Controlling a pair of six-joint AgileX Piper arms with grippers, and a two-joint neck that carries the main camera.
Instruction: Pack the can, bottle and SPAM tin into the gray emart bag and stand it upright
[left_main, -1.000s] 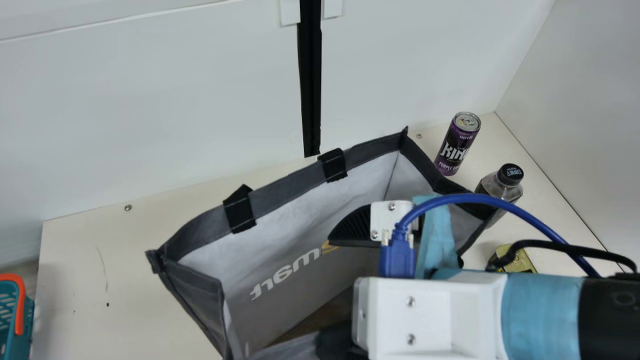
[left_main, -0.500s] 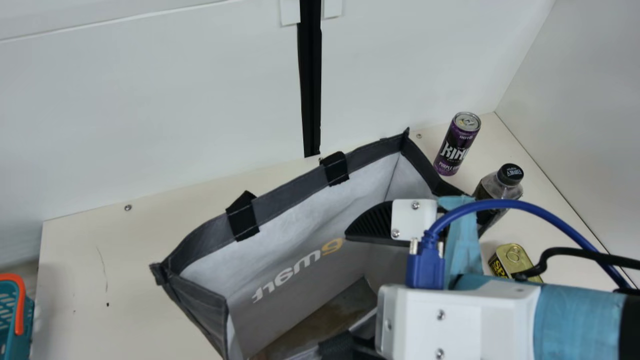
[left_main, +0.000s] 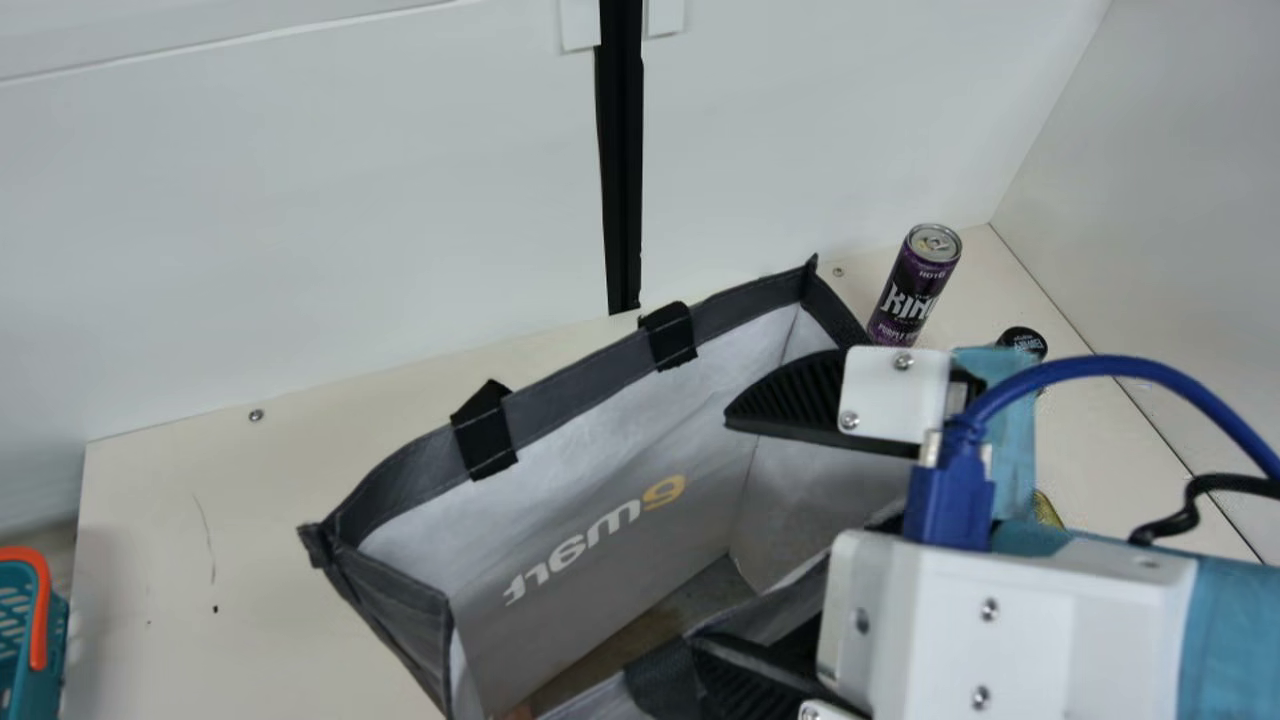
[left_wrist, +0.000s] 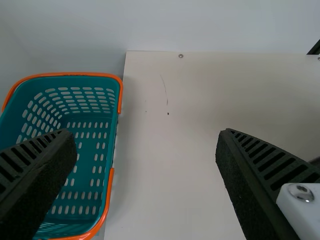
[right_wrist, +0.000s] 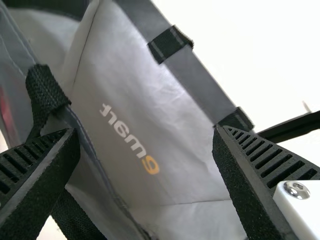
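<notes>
Gray emart bag (left_main: 620, 450) gapes open, pale inside and dark-edged.

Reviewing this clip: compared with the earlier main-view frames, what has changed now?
The right gripper has moved toward the main view's right and slightly up, over the right part of the bag. The bag's far rim has shifted very slightly. I see nothing newly grasped or let go; the gripper is open. The can, the bottle's cap and the teal basket stayed put.
</notes>
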